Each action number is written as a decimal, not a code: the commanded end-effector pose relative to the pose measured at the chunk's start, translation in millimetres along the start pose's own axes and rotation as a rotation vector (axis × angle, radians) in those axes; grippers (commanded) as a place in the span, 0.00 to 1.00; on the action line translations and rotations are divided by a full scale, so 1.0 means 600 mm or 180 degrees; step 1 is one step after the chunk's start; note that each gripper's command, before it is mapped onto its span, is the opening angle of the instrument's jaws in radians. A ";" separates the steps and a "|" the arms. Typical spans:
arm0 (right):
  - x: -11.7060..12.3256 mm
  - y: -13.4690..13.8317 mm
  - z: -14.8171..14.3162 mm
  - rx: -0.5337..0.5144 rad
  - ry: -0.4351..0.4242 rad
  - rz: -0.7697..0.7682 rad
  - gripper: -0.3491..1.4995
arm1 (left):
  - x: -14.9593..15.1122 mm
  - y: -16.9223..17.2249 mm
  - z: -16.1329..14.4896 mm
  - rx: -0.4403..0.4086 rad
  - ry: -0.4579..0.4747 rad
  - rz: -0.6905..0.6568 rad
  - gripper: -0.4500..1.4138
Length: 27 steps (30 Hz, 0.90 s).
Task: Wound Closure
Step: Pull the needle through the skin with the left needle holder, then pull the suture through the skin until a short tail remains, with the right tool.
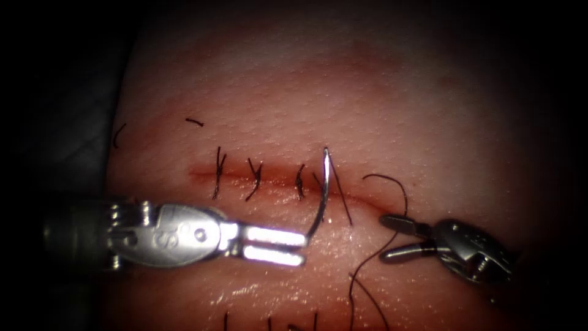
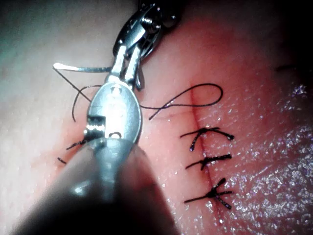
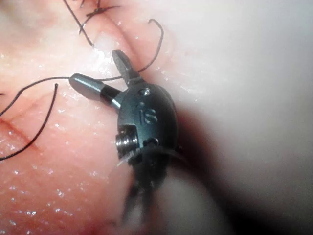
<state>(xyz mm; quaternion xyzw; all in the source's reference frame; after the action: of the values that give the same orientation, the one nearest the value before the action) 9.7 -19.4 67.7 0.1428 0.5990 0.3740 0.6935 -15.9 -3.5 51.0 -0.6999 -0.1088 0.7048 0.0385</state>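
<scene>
My left tool lies on the near side of the cut, its jaws shut on the needle close to the tip. The needle curves up over the cut just right of the third stitch, with its tail end free above the tissue. In the left wrist view the needle juts sideways from that tool, clear of the surface. My right tool rests further right, open, holding nothing. The thread loops past its jaws. In the right wrist view the thread runs between the open fingers.
Three tied stitches cross the cut to the left of the needle. Short cut thread ends lie on the far left tissue. More thread ends stand up near the front edge. Red fluid tints the cut line.
</scene>
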 end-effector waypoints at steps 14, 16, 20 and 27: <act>0.0020 -0.0054 0.0041 -0.0346 -0.0540 -0.0559 0.84 | 0.0059 0.0053 -0.0004 0.0153 -0.0014 0.0359 0.00; 0.0022 -0.0051 0.0044 -0.0474 -0.0564 -0.0495 0.83 | 0.0055 0.0062 -0.0003 0.0155 -0.0029 0.0394 0.00; 0.0033 -0.0050 0.0047 -0.0647 -0.0498 -0.0097 0.81 | 0.0034 0.0077 0.0001 0.0171 -0.0036 0.0434 0.00; 0.0066 -0.0059 0.0071 -0.0868 -0.0516 0.0100 0.88 | 0.0001 0.0084 0.0009 0.0172 -0.0047 0.0492 0.00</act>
<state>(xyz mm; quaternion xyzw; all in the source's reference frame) 14.3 -17.5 63.0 0.0838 0.4799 0.4538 0.7461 -15.4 -8.3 49.4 -0.6999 -0.0356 0.7133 0.0017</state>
